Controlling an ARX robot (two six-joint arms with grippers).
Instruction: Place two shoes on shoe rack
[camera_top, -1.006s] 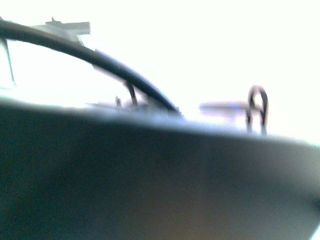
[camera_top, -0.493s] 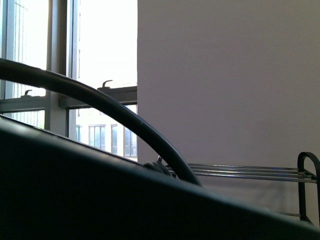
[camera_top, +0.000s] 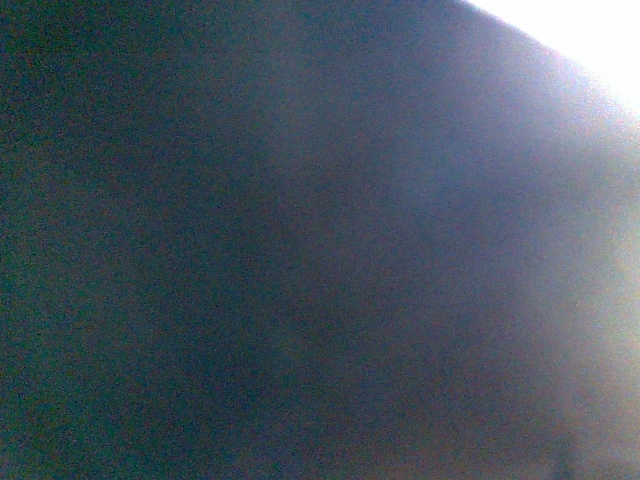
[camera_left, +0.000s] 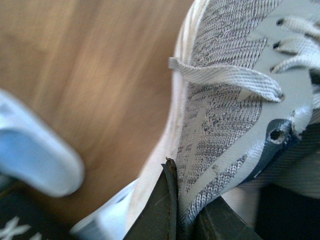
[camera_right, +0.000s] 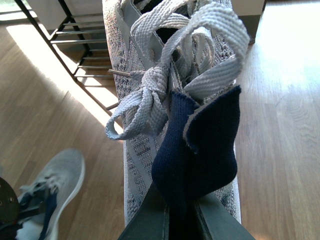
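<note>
- Front view: dark, nothing read.
- Right gripper (camera_right: 176, 212) pinches the navy tongue of one shoe (camera_right: 135, 167), which hangs near the shoe rack (camera_right: 75, 41).
- Left gripper (camera_left: 184, 220) pinches the second shoe (camera_left: 220, 115) by its side wall, farther from the rack.
- Judged step: carrying. Next, level each shoe onto the rack's bars.

L gripper (camera_left: 186, 220), fingers pinched on shoe (camera_left: 220, 115); R gripper (camera_right: 177, 220), fingers pinched on other shoe (camera_right: 136, 170)

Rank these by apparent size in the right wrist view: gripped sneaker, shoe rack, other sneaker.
1. Gripped sneaker: largest, though nearest the camera.
2. Shoe rack and other sneaker: similar spans, rack cut off, so unranked.
</note>
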